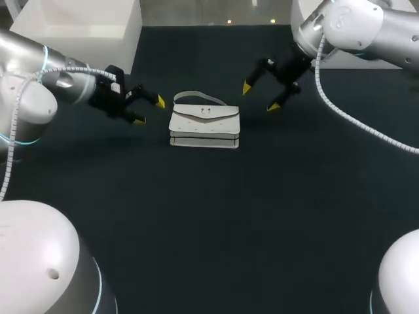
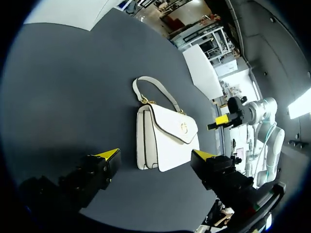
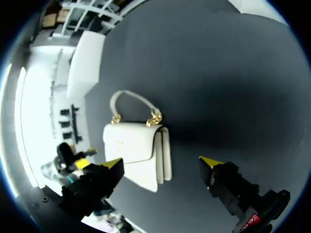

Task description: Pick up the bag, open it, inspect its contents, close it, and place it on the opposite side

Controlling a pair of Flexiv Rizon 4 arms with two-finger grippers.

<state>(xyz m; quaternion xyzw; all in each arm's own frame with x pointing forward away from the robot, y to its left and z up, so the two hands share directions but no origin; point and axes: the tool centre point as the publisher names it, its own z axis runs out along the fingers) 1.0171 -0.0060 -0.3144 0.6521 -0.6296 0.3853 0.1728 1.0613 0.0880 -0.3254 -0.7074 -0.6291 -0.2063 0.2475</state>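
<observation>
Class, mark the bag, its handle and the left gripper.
bag (image 1: 204, 124), head view, on its front flap.
handle (image 2: 163, 91), left wrist view, on the strap's curve.
left gripper (image 1: 150, 110), head view, midway between its yellow tips.

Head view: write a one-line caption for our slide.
Closed white handbag rests on the dark table between the open left claw and open right claw, neither touching it.

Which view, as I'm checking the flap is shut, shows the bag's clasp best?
Left wrist view: the clasp on the bag faces it, close and clear. Head view shows it tiny; right wrist view hides it.
</observation>
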